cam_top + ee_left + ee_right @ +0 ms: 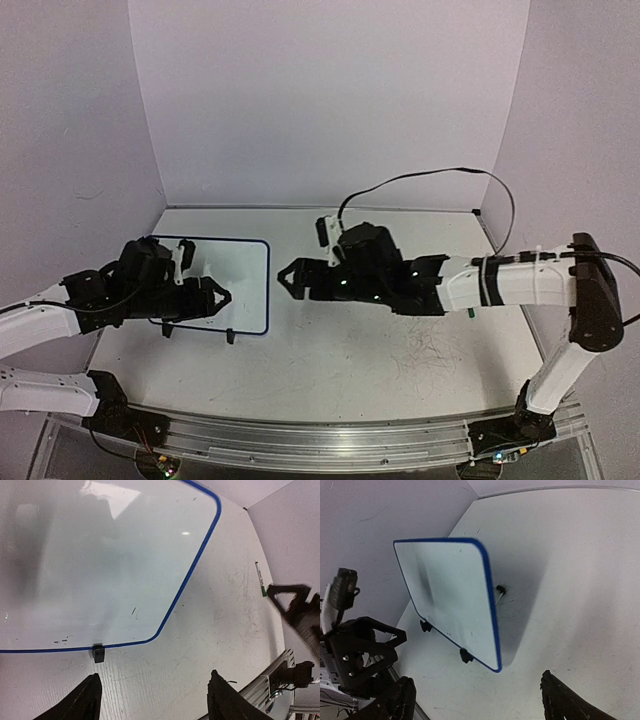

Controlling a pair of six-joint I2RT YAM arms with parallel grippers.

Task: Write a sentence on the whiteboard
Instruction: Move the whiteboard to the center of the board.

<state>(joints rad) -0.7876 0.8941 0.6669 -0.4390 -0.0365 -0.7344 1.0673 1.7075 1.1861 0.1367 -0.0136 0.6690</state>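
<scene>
Left wrist view is showing the left tool (154,692) hanging open, holding nothing, by the near edge of the whiteboard (100,570), which is standing bare on the surface (215,630). The right tool (288,277) is gaping empty too. I am thinking the green-tipped pen (260,579), lying farther right, needs gripping firmly first.

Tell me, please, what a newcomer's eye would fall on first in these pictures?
The blue-rimmed whiteboard on the left of the table stands out, with no lettering on it. The left gripper hovers by its near edge, jaws open and empty, and the right gripper, also open, points at it from the right.
</scene>
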